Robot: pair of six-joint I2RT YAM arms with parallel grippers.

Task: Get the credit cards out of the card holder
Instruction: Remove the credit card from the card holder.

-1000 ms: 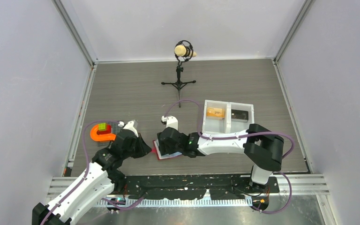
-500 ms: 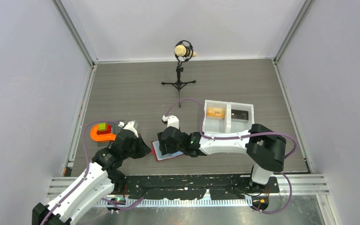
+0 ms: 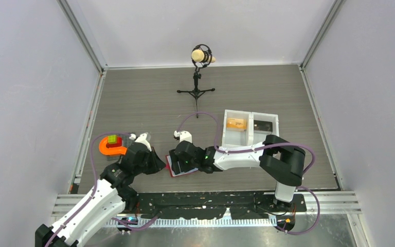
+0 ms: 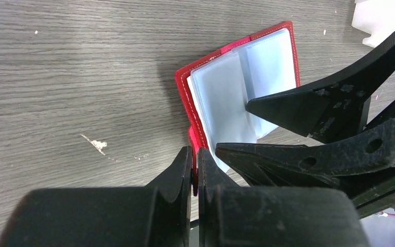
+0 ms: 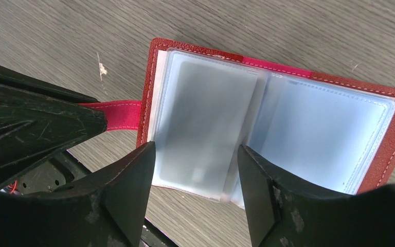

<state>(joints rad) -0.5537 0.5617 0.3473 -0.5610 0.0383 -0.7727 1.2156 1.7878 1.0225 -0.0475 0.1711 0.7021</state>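
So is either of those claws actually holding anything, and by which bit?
The left gripper pinches the card holder by its red strap. The right gripper is open, holding nothing.

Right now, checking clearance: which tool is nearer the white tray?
Right. The right tool is open over the card holder, left of the white tray; the left tool pinches the holder's strap, farther left.

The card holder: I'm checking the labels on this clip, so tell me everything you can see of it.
The card holder is a small red, leather-looking booklet with pale stitching, lying open on the grey wood-grain table. Inside are translucent blue-grey sleeves; one shows a greyish card shape. The left end effector is shut on its red strap; the right end effector stands open astride one sleeve.
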